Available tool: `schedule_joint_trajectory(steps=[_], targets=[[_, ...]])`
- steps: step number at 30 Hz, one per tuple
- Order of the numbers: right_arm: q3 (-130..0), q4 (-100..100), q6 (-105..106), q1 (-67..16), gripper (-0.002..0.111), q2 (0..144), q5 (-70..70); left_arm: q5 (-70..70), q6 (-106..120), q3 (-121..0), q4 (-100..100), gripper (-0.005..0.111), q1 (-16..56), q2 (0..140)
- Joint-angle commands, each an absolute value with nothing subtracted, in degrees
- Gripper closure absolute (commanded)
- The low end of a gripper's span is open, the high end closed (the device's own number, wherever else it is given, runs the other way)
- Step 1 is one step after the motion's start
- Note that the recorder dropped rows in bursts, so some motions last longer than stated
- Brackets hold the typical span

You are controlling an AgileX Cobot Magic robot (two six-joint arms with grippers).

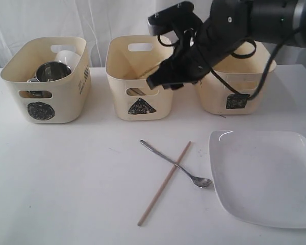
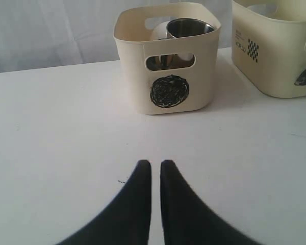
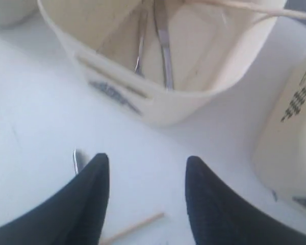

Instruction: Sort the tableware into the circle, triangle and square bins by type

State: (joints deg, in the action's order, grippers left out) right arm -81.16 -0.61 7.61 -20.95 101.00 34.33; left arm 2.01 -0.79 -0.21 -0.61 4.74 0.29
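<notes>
Steel spoon [image 1: 160,154] crossing wooden chopstick [image 1: 164,184], beside white plate [image 1: 265,176].

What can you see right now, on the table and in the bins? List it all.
table: one, white, under everything
circle bin: one, cream, left of the row
triangle bin: one, cream, middle
square bin: one, cream, right, partly behind the right arm
steel mug: at least one, silver, in the circle bin
white item: one, behind the mug, kind unclear
steel cutlery: two pieces, silver, in the triangle bin
binned chopstick: one, wooden, at the triangle bin's rim
spoon: one, silver, on the table
loose chopstick: one, wooden, crossing the spoon
plate: one, white, right of the spoon
right gripper: black, open, by the triangle bin
left gripper: black, shut, facing the circle bin
</notes>
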Motion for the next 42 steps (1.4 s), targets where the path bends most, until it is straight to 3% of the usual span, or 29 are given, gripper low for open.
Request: schedule_joint_trajectory(steps=[1,7,37,39,42], targets=[[-75.58,0.0,13.11,-23.28,0.064,98.51,43.94,1.74,-1.12,0.0,-1.24,0.093,4.76,0.0],[-72.93,0.0,15.22,-25.74,0.064,103.81,52.77,1.74,-1.12,0.0,-1.24,0.093,4.76,0.0],[-69.58,0.0,17.0,-25.74,0.064,114.47,45.1,1.74,-1.12,0.0,-1.24,0.093,4.76,0.0],[-69.58,0.0,17.0,-25.74,0.066,114.54,45.1,1.74,-1.12,0.0,-1.24,0.093,4.76,0.0],[-69.58,0.0,17.79,-25.74,0.08,114.54,45.78,1.74,-1.12,0.0,-1.24,0.093,4.76,0.0]])
